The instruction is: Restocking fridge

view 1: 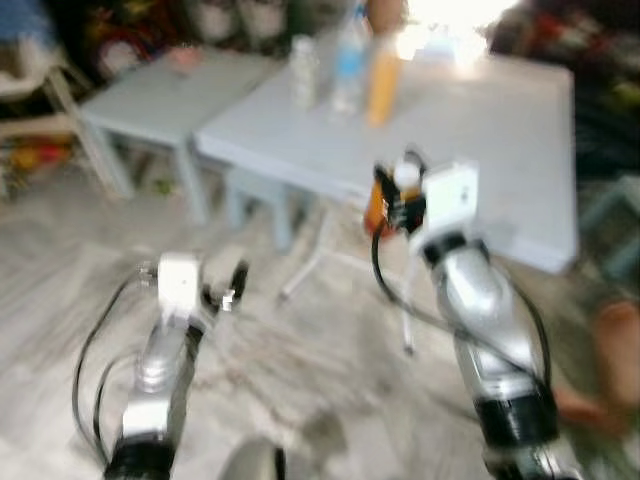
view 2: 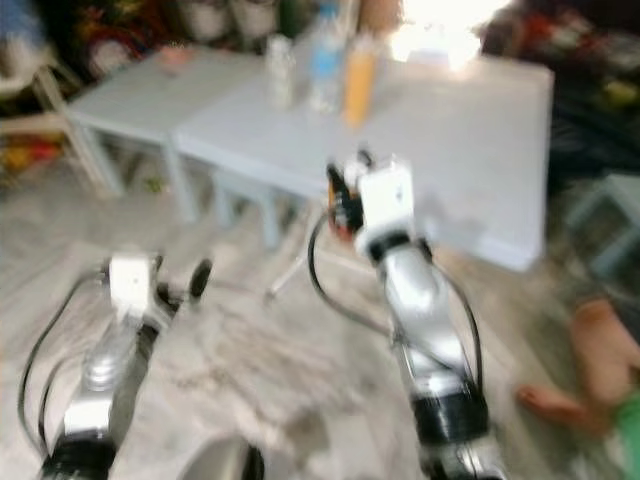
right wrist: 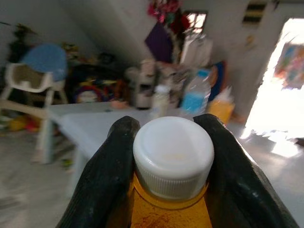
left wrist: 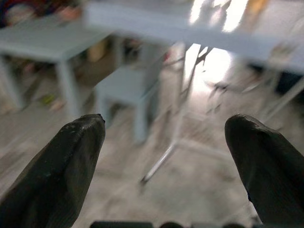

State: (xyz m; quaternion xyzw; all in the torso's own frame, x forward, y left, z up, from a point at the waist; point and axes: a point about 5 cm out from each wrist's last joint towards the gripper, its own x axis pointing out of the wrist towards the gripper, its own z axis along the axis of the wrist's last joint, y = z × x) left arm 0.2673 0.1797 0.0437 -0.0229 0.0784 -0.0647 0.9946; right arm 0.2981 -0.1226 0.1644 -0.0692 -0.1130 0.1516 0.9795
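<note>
The right claw [right wrist: 171, 142] pinches an orange plastic bottle with a white ribbed screw cap [right wrist: 173, 156] just below the cap, one black finger [right wrist: 107, 175] pressed to each side. In the head views that bottle [view 1: 378, 200] is held upright in the air, in front of the near edge of the pale blue-grey table [view 1: 500, 130], not touching it.

Three more stand together toward the table's far side — a small whitish bottle [view 1: 303, 70], a clear water bottle with a blue label [view 1: 348, 65] and a tall orange bottle [view 1: 383, 85]. A lower, smaller pale table [view 1: 150, 95] sits just to the left, touching or nearly so.

The left claw [left wrist: 164, 156] is spread wide with nothing between its fingers, held at about table-top height over the pale marbled floor [view 1: 300, 390] — well apart from the tables. A person's bare foot [view 2: 545, 405] rests on the floor at the right. The head views are blurred.
</note>
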